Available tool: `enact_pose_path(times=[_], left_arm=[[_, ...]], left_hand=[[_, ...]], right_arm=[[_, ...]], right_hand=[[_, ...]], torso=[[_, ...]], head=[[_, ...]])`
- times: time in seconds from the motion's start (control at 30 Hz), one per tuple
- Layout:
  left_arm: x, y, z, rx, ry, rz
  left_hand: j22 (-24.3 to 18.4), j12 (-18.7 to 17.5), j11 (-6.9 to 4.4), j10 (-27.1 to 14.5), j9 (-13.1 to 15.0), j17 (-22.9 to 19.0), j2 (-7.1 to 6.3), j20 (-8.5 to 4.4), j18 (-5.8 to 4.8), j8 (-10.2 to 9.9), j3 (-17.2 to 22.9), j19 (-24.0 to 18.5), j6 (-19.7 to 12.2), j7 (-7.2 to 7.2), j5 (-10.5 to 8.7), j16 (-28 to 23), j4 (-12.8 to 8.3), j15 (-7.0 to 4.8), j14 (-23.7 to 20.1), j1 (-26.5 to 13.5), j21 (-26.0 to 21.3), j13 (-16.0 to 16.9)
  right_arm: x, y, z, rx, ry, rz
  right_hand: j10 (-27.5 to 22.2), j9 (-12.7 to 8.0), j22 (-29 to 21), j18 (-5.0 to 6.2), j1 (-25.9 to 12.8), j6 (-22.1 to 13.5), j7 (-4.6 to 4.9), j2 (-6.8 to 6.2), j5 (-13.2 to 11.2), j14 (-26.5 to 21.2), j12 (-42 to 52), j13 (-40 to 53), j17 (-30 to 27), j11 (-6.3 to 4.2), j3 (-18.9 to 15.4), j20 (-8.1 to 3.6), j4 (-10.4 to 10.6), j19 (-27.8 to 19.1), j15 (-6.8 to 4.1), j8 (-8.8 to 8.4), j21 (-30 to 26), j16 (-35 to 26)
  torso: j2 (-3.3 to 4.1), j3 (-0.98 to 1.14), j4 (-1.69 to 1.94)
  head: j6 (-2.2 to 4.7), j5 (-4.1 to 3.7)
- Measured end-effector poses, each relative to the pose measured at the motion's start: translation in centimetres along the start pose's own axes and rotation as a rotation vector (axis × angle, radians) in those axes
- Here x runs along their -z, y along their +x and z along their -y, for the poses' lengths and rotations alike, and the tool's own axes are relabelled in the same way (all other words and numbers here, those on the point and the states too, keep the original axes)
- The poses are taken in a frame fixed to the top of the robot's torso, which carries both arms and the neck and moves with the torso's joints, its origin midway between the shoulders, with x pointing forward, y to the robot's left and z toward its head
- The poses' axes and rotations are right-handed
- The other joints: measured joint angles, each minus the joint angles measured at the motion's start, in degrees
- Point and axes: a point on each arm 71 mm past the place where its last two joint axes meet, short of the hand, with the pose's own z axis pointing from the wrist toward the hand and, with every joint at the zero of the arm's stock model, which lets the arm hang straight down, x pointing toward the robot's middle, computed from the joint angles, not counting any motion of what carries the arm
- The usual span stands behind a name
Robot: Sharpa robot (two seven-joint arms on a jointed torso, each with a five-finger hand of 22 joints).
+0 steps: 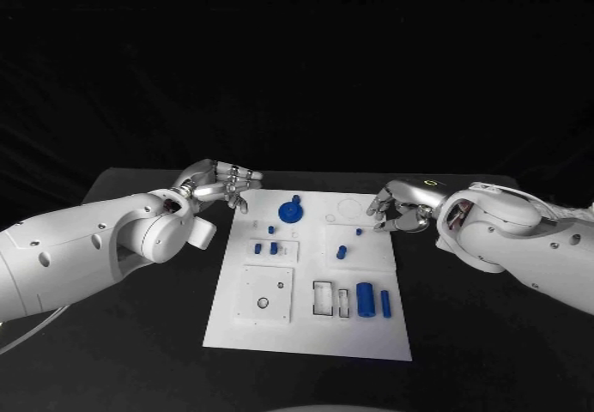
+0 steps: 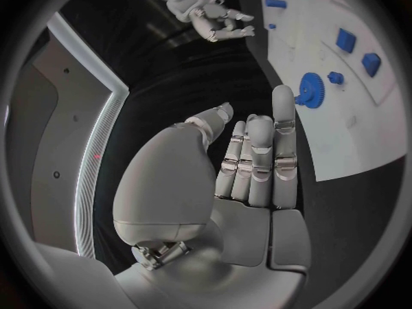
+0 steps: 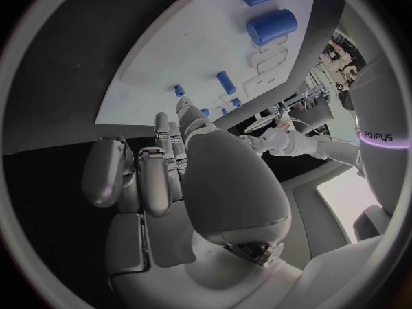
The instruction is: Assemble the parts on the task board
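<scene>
1. The task board (image 1: 310, 283) is the white plate I see lying flat in the middle of the black table (image 1: 470, 326), its long side running away from the robot.
2. On the board I can make out a blue gear (image 1: 291, 210) near its far end, and a fat blue cylinder (image 1: 366, 299) with a thinner blue pin (image 1: 385, 302) just beside it towards the near right corner.
3. Small blue pegs (image 1: 266, 248) stand left of the board's middle, and another peg (image 1: 342, 252) stands just right of its middle.
4. My left hand (image 1: 223, 184) hovers off the board's far left corner, fingers stretched out side by side, holding nothing.
5. My right hand (image 1: 403, 209) sits at the board's far right edge, fingers curled downward; I see nothing in it, but I cannot tell for sure whether it is gripping anything.
</scene>
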Motion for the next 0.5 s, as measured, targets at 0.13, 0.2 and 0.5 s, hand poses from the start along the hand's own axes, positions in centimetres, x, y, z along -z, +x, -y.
enact_pose_path(times=[0.13, 0.2, 0.5], left_arm=[[0.5, -0.4, 0.1, 0.131, 0.011, 0.044], [0.7, -0.5, 0.2, 0.182, 0.014, 0.059], [1.1, -0.2, 0.4, 0.281, 0.022, 0.079]], left_hand=[[-0.1, 0.8, -0.20, 0.2, 0.0, -0.2, 0.30, 0.00, -0.01, 0.3, -0.2, 0.0, 0.2, 0.20, 0.00, 0.0, 0.1, 0.00, 0.0, -0.3, 0.0, 0.2], [-0.2, 1.0, -0.20, 0.2, 0.0, -0.3, 0.30, 0.00, -0.01, 0.2, -0.3, 0.0, 0.4, -0.01, 0.00, 0.0, 0.2, -0.15, -0.1, -0.3, -0.2, 0.2], [-0.3, 1.2, -0.20, 0.2, 0.0, -0.7, 0.30, 0.00, -0.02, 0.2, -0.4, 0.0, 0.4, -0.01, 0.00, 0.0, 0.3, -0.21, -0.2, -0.3, -0.2, 0.2]], right_arm=[[-0.4, 0.7, -0.6, 0.048, -0.004, -0.008], [-0.7, 1.0, -0.9, 0.067, -0.005, -0.011], [-1.7, 1.8, -1.6, 0.110, -0.003, -0.020]], right_hand=[[0.0, 0.0, -0.1, 0.00, 0.0, 0.0, 0.03, 0.00, -0.2, 0.0, -0.5, -1.2, 0.0, 0.00, 0.9, 0.00, -0.1, 0.0, 0.00, 0.00, 0.0, -0.2], [0.0, 0.0, -0.2, 0.00, -0.2, -0.2, 0.19, -0.22, -0.3, 0.0, -0.5, -1.7, 0.0, 0.00, 1.2, 0.00, -0.1, 0.0, 0.00, 0.00, 0.0, -0.2], [0.2, 0.0, -0.3, 0.00, -0.2, -0.2, 0.18, -0.21, -0.3, 0.0, -1.1, -3.3, 0.0, 0.25, 3.1, 0.03, -0.1, 0.0, 0.00, 0.00, -0.2, -0.2]], torso=[[0.01, 0.00, 0.02], [0.03, 0.01, 0.05], [0.08, 0.01, 0.13]], head=[[0.09, -0.56], [0.12, -0.75], [0.04, -1.02]])
